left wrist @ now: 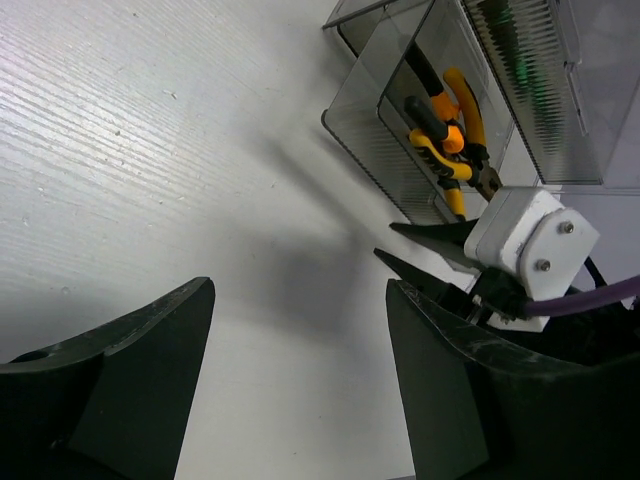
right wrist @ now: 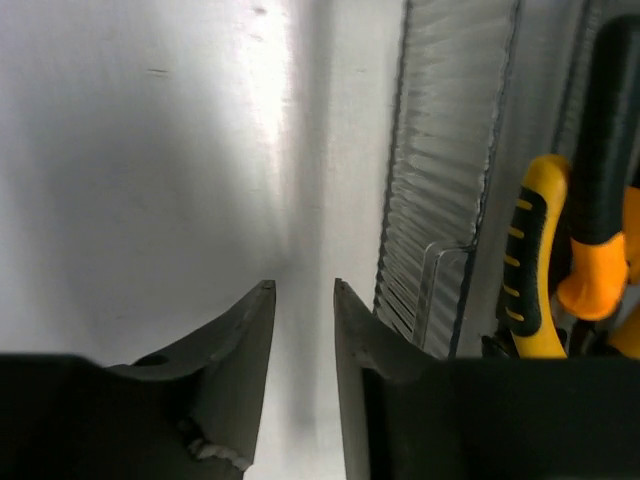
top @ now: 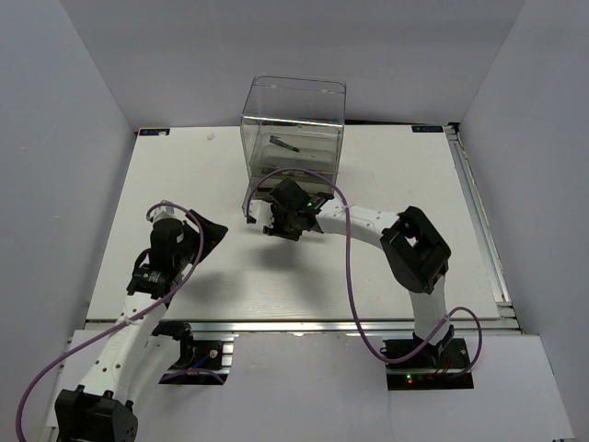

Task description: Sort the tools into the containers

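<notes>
We see the pliers (right wrist: 532, 270) cut off inside the drawer (right wrist: 440, 150); left pincer (left wrist: 300, 288) gapes wide, right pincer (right wrist: 300, 285) narrowly apart, both empty.

The left arm (top: 120, 341) extends forward from its base. The left gripper (left wrist: 300, 385) is raised above the table with its jaws spread wide and empty. The right arm (top: 368, 226) bends at the elbow and reaches left. The right gripper (right wrist: 303, 340) holds its jaws a narrow gap apart, gripping nothing.

Robot lab test cell: bare white walls (top: 55, 110), white tabletop (top: 184, 175), aluminium rail frame (top: 304, 325).
</notes>
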`<state>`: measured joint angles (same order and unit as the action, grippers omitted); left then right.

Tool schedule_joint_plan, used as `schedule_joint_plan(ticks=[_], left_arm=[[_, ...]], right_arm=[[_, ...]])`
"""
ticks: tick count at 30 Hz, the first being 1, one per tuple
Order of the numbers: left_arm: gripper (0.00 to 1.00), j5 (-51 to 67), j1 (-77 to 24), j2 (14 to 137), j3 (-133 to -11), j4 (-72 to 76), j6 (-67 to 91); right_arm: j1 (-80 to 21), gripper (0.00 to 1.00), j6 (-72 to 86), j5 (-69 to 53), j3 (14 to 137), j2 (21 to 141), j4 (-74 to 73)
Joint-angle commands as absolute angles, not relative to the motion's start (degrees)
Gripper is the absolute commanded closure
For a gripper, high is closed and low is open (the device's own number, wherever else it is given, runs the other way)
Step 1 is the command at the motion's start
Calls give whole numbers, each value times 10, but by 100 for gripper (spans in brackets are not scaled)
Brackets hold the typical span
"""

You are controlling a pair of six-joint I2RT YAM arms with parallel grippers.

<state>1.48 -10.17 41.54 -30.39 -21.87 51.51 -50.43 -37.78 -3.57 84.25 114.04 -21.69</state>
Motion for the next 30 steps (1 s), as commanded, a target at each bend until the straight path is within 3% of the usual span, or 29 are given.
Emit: schedule_joint_plan(ticks=[1, 14, 21, 29, 30], left_arm=[[20, 8, -98, 403, -317, -223, 509], [20, 9, -98, 407, -322, -222, 508], [20, 19, -98, 423, -327, -214, 508], [20, 61, -98, 451, -311, -167, 515], [20, 80, -98, 456, -308, -143, 515]], right_arm=[[-490, 62, -381, 47, 846, 1115, -112], [-452, 50, -399, 48, 884, 1136, -77], [-422, 33, -376, 62, 926, 1171, -41], [-403, 28, -374, 33, 942, 1178, -59], [-400, 28, -379, -24, 947, 1168, -100]])
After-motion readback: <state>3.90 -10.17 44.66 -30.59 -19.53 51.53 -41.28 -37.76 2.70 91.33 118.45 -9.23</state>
